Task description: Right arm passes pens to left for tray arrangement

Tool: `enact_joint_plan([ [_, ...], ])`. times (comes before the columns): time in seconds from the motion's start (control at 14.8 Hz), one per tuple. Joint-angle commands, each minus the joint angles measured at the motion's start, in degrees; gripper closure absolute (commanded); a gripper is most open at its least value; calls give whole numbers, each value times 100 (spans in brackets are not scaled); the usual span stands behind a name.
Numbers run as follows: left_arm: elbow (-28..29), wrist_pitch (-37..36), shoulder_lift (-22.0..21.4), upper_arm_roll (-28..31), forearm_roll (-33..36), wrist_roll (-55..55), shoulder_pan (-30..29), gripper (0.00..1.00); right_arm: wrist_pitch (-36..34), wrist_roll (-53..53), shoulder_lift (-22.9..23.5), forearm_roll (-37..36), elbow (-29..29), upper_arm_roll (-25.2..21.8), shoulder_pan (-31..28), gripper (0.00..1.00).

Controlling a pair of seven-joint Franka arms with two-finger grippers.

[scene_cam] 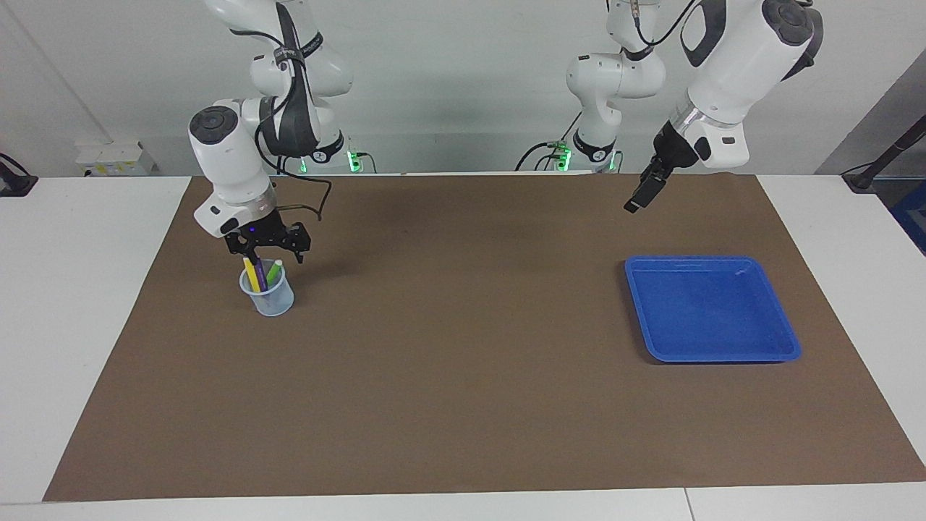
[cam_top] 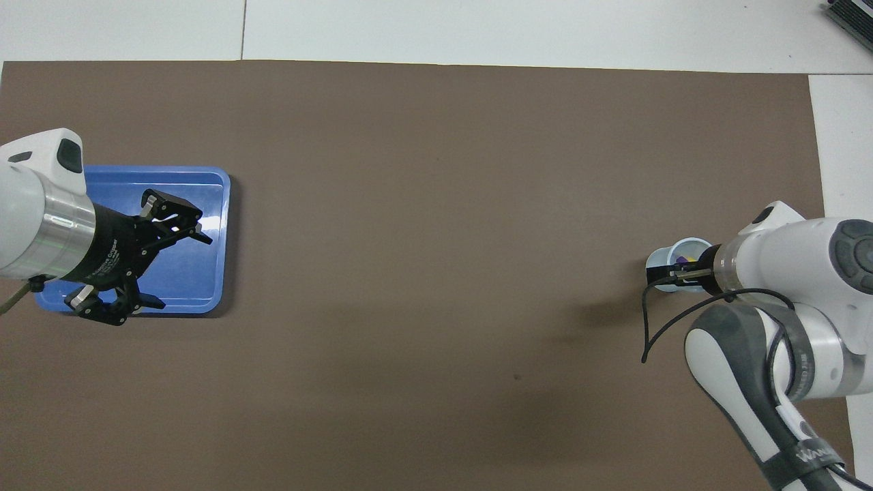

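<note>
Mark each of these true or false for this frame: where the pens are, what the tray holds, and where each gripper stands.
1. All three pens stand in the translucent cup. True.
2. The blue tray already holds one pen. False: no pen lies in it.
3. The right gripper is right above the cup, jaws open. True.
4. The left gripper grips the yellow pen. False: it is open and holds nothing, raised in the air at the tray's end of the table.
5. The cup stands inside the tray. False: the cup is at the right arm's end of the brown mat, the tray at the left arm's end.
</note>
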State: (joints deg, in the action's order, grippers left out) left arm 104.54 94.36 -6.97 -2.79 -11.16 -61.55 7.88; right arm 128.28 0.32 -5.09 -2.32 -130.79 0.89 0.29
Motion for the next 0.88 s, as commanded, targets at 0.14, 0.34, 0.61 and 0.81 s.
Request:
enact_joint_plan([
  [0.14,461,346,-304,50,-131,-103,100,0,495,-94,26,-190,-271,25,-169,13],
  [0.34,787,566,-454,50,-167,-103,231,0,487,-94,35,-190,-262,25,-169,24],
  [0.61,796,575,-463,50,-167,-102,231,0,426,-85,35,-190,-262,25,-169,39],
  [0.81,805,575,-463,50,-176,-103,231,0,382,-94,35,-190,-236,25,-178,46],
])
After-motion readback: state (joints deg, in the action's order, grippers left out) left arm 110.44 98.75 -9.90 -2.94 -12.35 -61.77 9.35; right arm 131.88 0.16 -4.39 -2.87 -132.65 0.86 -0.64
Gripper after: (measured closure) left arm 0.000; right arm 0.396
